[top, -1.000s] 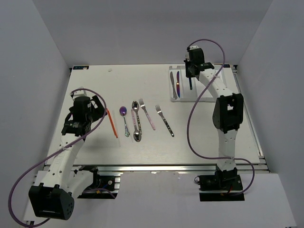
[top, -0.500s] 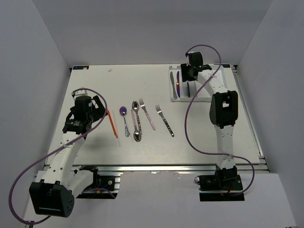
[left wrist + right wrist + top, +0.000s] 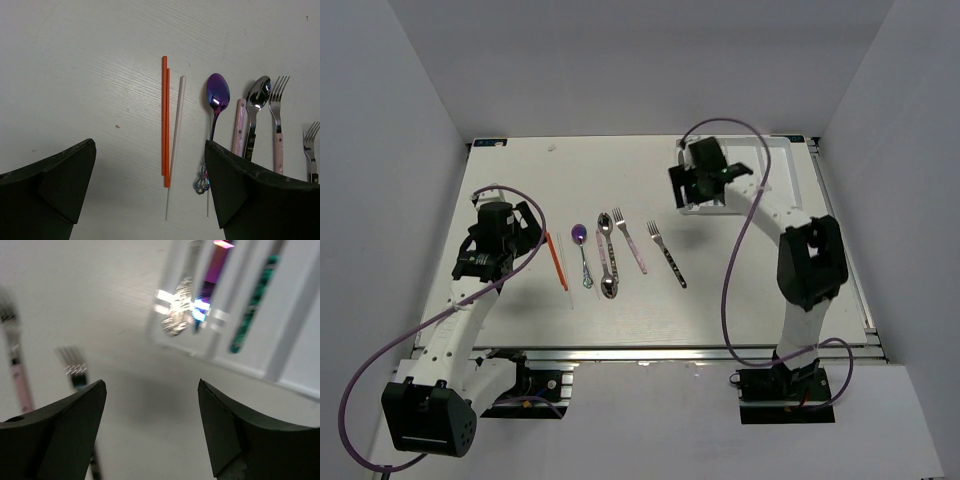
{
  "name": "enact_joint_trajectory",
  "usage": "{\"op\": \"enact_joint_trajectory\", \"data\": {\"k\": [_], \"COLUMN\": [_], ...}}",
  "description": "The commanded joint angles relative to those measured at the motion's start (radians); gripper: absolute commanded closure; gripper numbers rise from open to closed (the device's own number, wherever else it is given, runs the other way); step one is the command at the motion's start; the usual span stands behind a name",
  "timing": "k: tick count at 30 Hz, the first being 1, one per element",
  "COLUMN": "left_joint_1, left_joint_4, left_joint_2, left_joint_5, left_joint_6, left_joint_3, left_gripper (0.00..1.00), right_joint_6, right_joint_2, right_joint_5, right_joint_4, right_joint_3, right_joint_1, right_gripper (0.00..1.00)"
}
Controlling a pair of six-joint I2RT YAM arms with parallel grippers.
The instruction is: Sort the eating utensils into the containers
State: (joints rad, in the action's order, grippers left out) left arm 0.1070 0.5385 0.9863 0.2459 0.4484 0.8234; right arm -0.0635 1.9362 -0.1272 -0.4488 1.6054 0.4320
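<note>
Eating utensils lie in a row mid-table: orange chopsticks (image 3: 556,260) (image 3: 165,120), a pale chopstick (image 3: 176,140), a purple spoon (image 3: 581,238) (image 3: 218,92), a silver spoon (image 3: 257,95), a pink-handled fork (image 3: 629,240) (image 3: 276,115) and a dark-handled fork (image 3: 667,255) (image 3: 72,367). The white tray (image 3: 300,330) holds a silver piece (image 3: 175,315), a purple knife (image 3: 215,265) and a teal-handled piece (image 3: 252,310) in its containers. My right gripper (image 3: 692,185) (image 3: 151,385) is open and empty over bare table just left of the tray. My left gripper (image 3: 510,235) (image 3: 149,160) is open above the chopsticks.
The right arm covers part of the tray in the top view. The table's back edge (image 3: 640,138) meets grey walls, which also close in both sides.
The right gripper opened, left the teal-handled piece in the tray, and swung left and nearer, off the tray. The left arm stayed still.
</note>
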Motion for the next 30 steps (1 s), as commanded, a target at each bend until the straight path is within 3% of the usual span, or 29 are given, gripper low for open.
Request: {"op": "enact_joint_trajectory", "data": {"k": [1, 6, 17, 22, 26, 30], "left_joint_1": [0.003, 0.003, 0.003, 0.003, 0.002, 0.003], "left_joint_4": [-0.009, -0.009, -0.011, -0.012, -0.012, -0.011], "left_joint_2": [-0.009, -0.021, -0.032, -0.035, -0.034, -0.034], "left_joint_5": [-0.008, -0.007, -0.013, -0.013, -0.013, -0.013], "left_joint_6": [-0.008, -0.008, -0.010, -0.010, -0.010, -0.010], "left_joint_3": [-0.007, -0.007, -0.009, -0.012, -0.012, -0.010], "left_gripper": [0.02, 0.02, 0.02, 0.02, 0.02, 0.02], "right_joint_6": [-0.053, -0.131, -0.111, -0.107, -0.107, -0.098], "right_joint_2": [-0.109, -0.125, -0.043, 0.001, 0.012, -0.020], "right_joint_5": [0.027, -0.015, -0.078, -0.058, -0.068, -0.077], "right_joint_4": [0.056, 0.073, 0.079, 0.075, 0.073, 0.068], "right_joint_3": [-0.178, -0.285, -0.305, -0.329, -0.348, -0.349], "right_joint_1": [0.147, 0.272, 0.301, 0.301, 0.301, 0.300], "right_gripper": [0.24, 0.29, 0.40, 0.57, 0.64, 0.92]}}
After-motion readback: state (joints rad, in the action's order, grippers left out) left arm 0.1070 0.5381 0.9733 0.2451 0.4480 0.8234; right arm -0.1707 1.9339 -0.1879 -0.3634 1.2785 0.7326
